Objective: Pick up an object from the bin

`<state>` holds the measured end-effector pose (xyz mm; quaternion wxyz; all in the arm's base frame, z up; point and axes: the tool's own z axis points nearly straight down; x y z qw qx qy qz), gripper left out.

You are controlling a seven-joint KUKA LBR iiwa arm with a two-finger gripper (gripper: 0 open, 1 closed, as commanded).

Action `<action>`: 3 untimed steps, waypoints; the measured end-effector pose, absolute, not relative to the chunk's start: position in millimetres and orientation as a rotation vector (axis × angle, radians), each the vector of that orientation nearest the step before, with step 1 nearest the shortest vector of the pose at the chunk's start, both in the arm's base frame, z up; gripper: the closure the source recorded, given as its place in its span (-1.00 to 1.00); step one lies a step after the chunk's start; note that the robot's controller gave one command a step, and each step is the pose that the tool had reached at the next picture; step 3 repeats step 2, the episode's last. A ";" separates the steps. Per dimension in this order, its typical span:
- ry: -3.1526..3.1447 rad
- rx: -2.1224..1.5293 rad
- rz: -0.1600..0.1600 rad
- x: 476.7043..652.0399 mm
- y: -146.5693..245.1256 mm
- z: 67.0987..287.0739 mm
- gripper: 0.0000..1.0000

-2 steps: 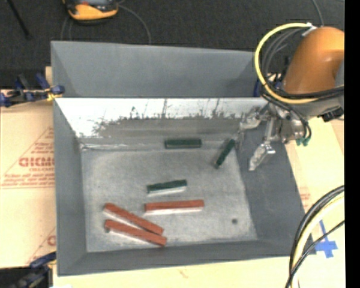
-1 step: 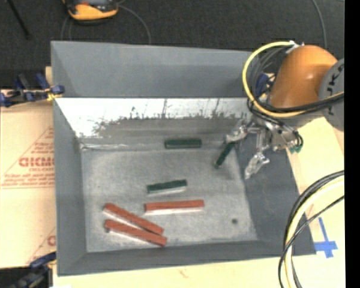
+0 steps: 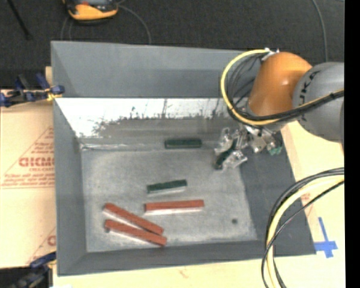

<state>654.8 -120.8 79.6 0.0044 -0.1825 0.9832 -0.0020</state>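
My gripper (image 3: 230, 155) hangs at the bin's right side, near the back, low over the floor. The nearest loose thing is a dark green bar (image 3: 183, 143), lying flat along the foot of the back wall just left of the gripper and apart from it. A second dark green bar (image 3: 166, 186) lies further forward, in the middle of the bin.
A red-brown bar (image 3: 174, 206) lies just in front of the second green one. Two more red-brown bars (image 3: 133, 218) (image 3: 135, 233) lie slanted side by side at the front left. The bin's sloped right wall is close beside the gripper. A small dark speck (image 3: 234, 222) sits front right.
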 end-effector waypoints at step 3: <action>3.081 -0.546 -0.008 656.8 -123.7 252.5 1.00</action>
